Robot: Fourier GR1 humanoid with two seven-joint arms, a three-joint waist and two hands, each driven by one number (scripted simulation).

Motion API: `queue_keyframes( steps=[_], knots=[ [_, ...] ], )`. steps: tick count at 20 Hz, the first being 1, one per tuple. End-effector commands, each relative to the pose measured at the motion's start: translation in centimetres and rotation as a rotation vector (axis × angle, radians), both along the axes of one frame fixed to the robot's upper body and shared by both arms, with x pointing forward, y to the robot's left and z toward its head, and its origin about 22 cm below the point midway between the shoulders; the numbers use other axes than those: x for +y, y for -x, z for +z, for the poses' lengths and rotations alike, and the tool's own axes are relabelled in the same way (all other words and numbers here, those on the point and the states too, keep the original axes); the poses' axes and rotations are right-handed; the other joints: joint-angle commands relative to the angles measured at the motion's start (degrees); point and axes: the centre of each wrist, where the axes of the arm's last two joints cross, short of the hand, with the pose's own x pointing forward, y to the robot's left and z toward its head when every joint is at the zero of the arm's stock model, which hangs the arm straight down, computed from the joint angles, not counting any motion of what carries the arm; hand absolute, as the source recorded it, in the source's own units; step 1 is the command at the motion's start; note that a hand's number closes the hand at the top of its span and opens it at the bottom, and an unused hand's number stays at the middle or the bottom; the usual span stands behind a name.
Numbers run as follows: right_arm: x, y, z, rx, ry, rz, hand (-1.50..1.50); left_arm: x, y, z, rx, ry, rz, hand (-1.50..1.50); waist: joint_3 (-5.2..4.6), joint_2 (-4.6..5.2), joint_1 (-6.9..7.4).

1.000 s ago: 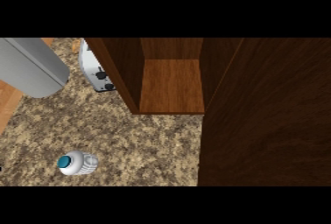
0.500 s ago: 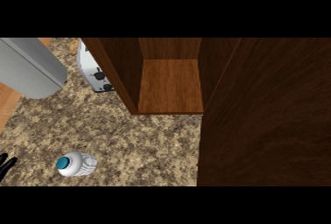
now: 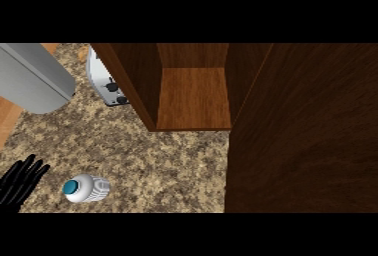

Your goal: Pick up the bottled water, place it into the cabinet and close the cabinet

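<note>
My left hand [image 3: 22,183] shows at the lower left edge, fingers spread and holding nothing, just beside the water bottle [image 3: 86,188] standing on the counter [image 3: 162,160]. I should close around its body from the side, keeping it upright for the open cabinet [image 3: 193,100].

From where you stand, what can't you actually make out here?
- Right robot hand: not in the head view at all.
- Left robot hand: only its straight fingers show; the view's left edge cuts off the rest.
- Bottled water: seen from above, so its cap and shoulders hide part of its body.
- Toaster: mostly hidden behind the cabinet's side wall.
- Grey appliance: cut off at the upper left, so I can't name it.
</note>
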Motion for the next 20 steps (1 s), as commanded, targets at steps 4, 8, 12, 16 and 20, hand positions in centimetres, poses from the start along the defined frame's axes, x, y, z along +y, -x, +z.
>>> queue_keyframes(
  steps=[4, 8, 12, 16, 20],
  knots=[
    [-0.3, 2.0, 3.3, -0.031, 0.009, 0.008, -1.5, 0.3, -3.2, -4.8, 0.059, -0.002, 0.005, -1.5, -0.07, 0.21, -0.27],
    [0.1, 2.1, 2.2, -0.029, 0.002, -0.014, -1.5, -0.1, -2.3, -8.2, 0.056, 0.043, 0.025, -1.5, -0.06, 0.16, 0.05],
    [0.2, 2.6, 2.7, -0.044, 0.014, 0.029, -1.5, 1.3, -4.7, -9.7, 0.037, 0.031, 0.1, -1.5, -0.14, 0.21, -0.68],
    [0.4, 3.3, 3.3, -0.046, 0.007, 0.013, -1.5, 0.0, -4.4, -12.0, 0.074, 0.016, 0.076, -1.5, -0.14, 0.2, -0.62],
    [-0.1, 3.1, 1.8, -0.032, -0.005, 0.014, -1.5, -0.9, -4.1, -13.4, 0.101, 0.1, -0.001, -1.5, -0.11, 0.18, -0.59]
  ],
)
